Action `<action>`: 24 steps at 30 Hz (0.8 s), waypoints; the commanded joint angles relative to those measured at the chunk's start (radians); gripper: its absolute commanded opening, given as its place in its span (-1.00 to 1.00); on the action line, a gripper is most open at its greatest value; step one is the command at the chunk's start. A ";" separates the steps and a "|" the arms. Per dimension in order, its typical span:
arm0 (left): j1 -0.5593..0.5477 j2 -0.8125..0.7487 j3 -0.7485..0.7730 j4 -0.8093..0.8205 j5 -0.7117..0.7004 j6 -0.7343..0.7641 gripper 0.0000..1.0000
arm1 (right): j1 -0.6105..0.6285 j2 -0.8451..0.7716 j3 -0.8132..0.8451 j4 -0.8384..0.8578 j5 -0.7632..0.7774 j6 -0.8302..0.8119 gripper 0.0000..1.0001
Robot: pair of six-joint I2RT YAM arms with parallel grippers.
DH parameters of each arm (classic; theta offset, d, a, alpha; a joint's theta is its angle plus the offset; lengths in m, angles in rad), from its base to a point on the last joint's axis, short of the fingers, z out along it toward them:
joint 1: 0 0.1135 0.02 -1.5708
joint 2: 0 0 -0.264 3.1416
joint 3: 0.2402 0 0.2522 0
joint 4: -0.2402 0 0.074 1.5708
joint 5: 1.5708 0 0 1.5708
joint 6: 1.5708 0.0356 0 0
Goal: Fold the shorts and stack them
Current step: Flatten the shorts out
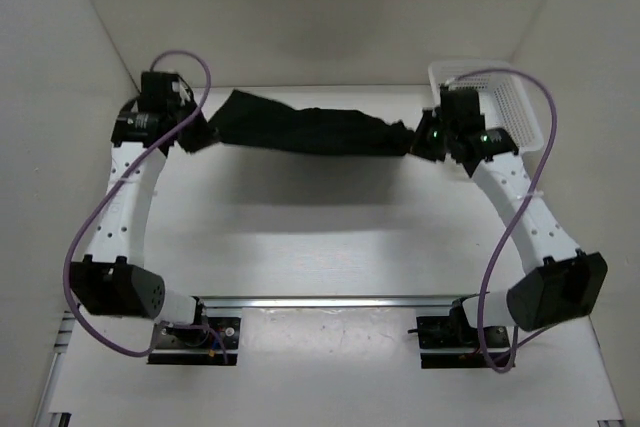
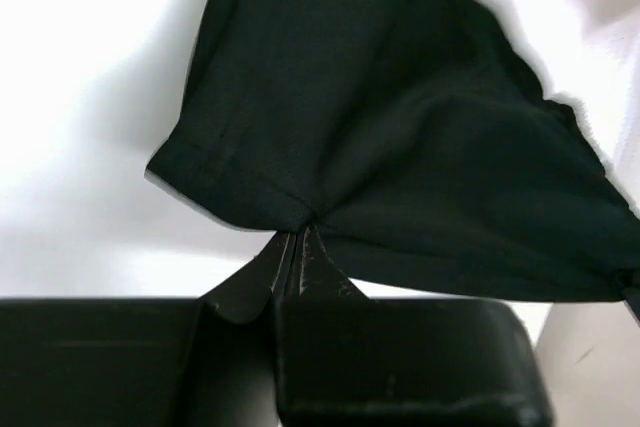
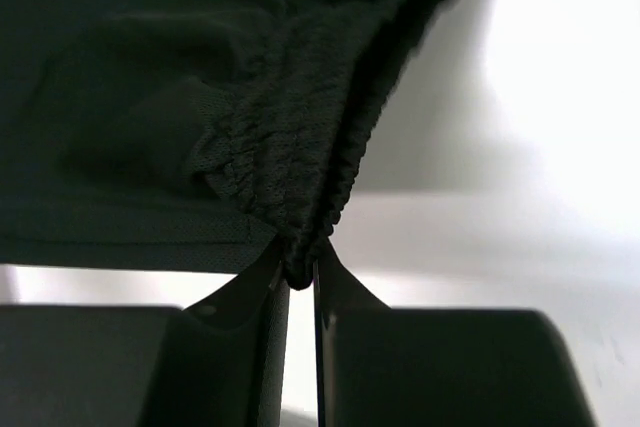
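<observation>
The left gripper point(image 1: 197, 133) is clenched tight on a hem corner of the shorts point(image 1: 310, 130), and the right gripper point(image 1: 418, 139) pinches their gathered waistband. The shorts hang stretched between them, long axis running left to right, above the far part of the worktop point(image 1: 320, 247).

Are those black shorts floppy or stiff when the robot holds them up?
Probably floppy: the shorts droop and bunch between the left gripper and right gripper instead of spreading flat. Likely light too, since small pinches at each end hold them up. The gathered waistband looks stretchy.
</observation>
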 commanded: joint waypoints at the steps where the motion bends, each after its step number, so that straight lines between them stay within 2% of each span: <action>1: -0.029 -0.082 -0.273 0.033 -0.044 0.002 -0.79 | 0.004 -0.148 -0.278 0.025 0.057 -0.041 -1.00; 2: -0.029 -0.109 -0.432 0.047 -0.035 -0.020 -0.79 | 0.004 -0.186 -0.344 0.025 0.057 -0.028 -1.00; 3: -0.029 -0.167 -0.506 0.061 -0.034 -0.031 -0.70 | 0.015 -0.272 -0.474 0.025 0.067 0.001 -1.00; 4: -0.040 -0.194 -0.576 0.061 -0.013 -0.040 -0.52 | 0.015 -0.315 -0.539 0.025 0.068 0.020 -0.97; 5: -0.040 -0.243 -0.690 0.070 0.014 -0.053 -0.28 | 0.015 -0.394 -0.594 0.013 0.068 0.038 -0.63; 6: -0.040 -0.263 -0.732 0.070 0.015 -0.053 0.38 | 0.015 -0.432 -0.686 0.004 0.080 0.072 -0.32; 7: -0.040 -0.281 -0.757 0.070 0.027 -0.053 0.76 | 0.015 -0.465 -0.719 -0.022 0.090 0.087 0.03; 8: -0.040 -0.294 -0.771 0.070 0.027 -0.053 0.97 | 0.015 -0.517 -0.740 -0.034 0.101 0.103 0.28; 9: -0.040 -0.294 -0.753 0.061 0.012 -0.053 1.00 | 0.015 -0.538 -0.753 -0.045 0.116 0.113 0.54; 11: -0.040 -0.276 -0.690 0.046 -0.019 -0.042 1.00 | 0.015 -0.550 -0.744 -0.060 0.146 0.123 0.54; 12: -0.040 -0.253 -0.606 0.045 -0.043 -0.024 1.00 | 0.015 -0.550 -0.730 -0.061 0.155 0.123 0.54; 13: -0.040 -0.190 -0.560 0.032 -0.044 -0.013 0.95 | 0.015 -0.532 -0.689 -0.061 0.164 0.123 0.54; 14: -0.051 -0.153 -0.514 0.032 -0.044 -0.002 0.77 | 0.015 -0.488 -0.664 -0.050 0.178 0.109 0.54; 16: -0.075 -0.025 -0.367 0.032 -0.053 0.027 0.56 | 0.015 -0.423 -0.607 -0.050 0.199 0.089 0.28; 18: -0.127 0.074 -0.209 0.021 -0.062 0.051 0.30 | 0.015 -0.307 -0.520 -0.027 0.209 0.060 -0.09; 19: -0.146 0.179 -0.152 0.012 -0.073 0.061 0.16 | 0.015 -0.221 -0.459 -0.027 0.209 0.040 -0.49; 20: -0.181 0.236 -0.094 0.012 -0.073 0.061 0.11 | 0.003 -0.178 -0.425 -0.018 0.209 0.031 -0.63; 21: -0.198 0.292 0.027 -0.020 -0.085 0.070 0.11 | 0.003 -0.135 -0.394 -0.018 0.209 0.022 -0.76; 22: -0.212 0.402 0.086 -0.030 -0.085 0.082 0.13 | -0.008 -0.052 -0.363 -0.018 0.190 0.012 -0.86; 24: -0.248 0.506 0.263 -0.060 -0.096 0.082 0.28 | -0.022 0.026 -0.279 -0.004 0.115 -0.020 -0.86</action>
